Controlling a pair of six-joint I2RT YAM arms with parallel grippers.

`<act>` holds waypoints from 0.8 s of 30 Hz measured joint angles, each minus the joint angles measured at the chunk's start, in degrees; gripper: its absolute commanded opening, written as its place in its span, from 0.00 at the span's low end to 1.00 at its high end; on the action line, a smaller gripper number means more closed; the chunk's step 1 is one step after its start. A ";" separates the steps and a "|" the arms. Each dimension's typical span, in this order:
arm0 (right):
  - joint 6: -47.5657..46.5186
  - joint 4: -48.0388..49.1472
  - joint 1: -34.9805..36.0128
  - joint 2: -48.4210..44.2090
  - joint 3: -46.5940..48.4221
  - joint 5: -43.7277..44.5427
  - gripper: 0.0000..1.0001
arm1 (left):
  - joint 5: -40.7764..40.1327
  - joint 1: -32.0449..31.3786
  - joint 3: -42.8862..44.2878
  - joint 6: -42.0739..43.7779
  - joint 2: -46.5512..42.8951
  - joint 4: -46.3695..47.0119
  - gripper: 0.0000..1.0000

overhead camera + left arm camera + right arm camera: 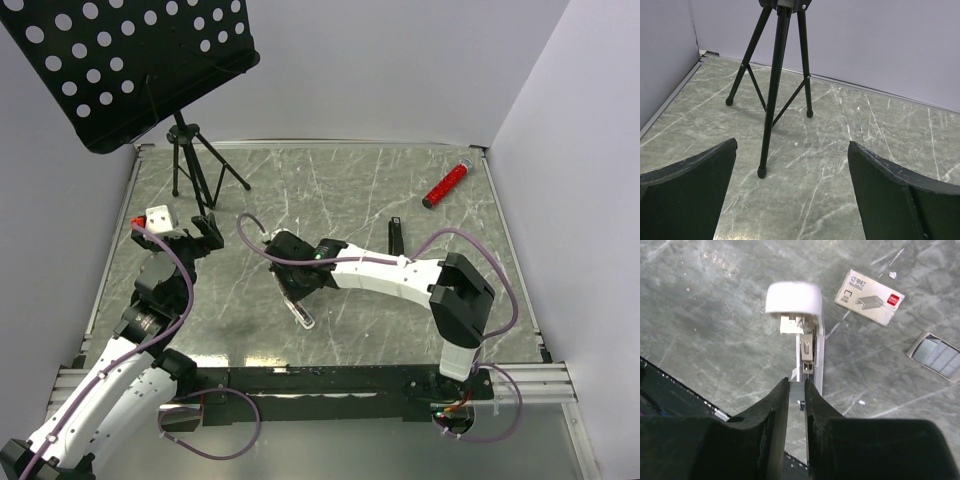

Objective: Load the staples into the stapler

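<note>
Seen from above, the left jaws hang beside the tripod (195, 165) at the left of the table (330, 190), and the right jaws reach down mid-table over the white stapler (302, 318). The left wrist view shows its jaws spread wide, gripping nothing. In the right wrist view, narrow jaws pinch a grey strip of staples (796, 389) just above the open stapler's metal rail, with the cream staple box (869, 296) and grey tray (936, 355) lying apart to the right.

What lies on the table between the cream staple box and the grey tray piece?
Nothing. In the right wrist view, only bare table separates the staple box from the grey tray; the two lie apart.
</note>
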 measured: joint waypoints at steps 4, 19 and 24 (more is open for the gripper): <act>0.20 1.42 0.17 0.81 -1.14 0.37 0.23 | 0.00 0.00 0.00 0.00 0.00 0.00 0.97; 0.22 2.97 0.39 2.21 -4.48 1.88 0.23 | 0.00 0.00 0.00 0.00 0.13 0.02 0.97; 0.22 3.32 0.39 2.21 -4.55 1.84 0.23 | 0.00 0.00 0.00 0.00 0.13 0.00 0.97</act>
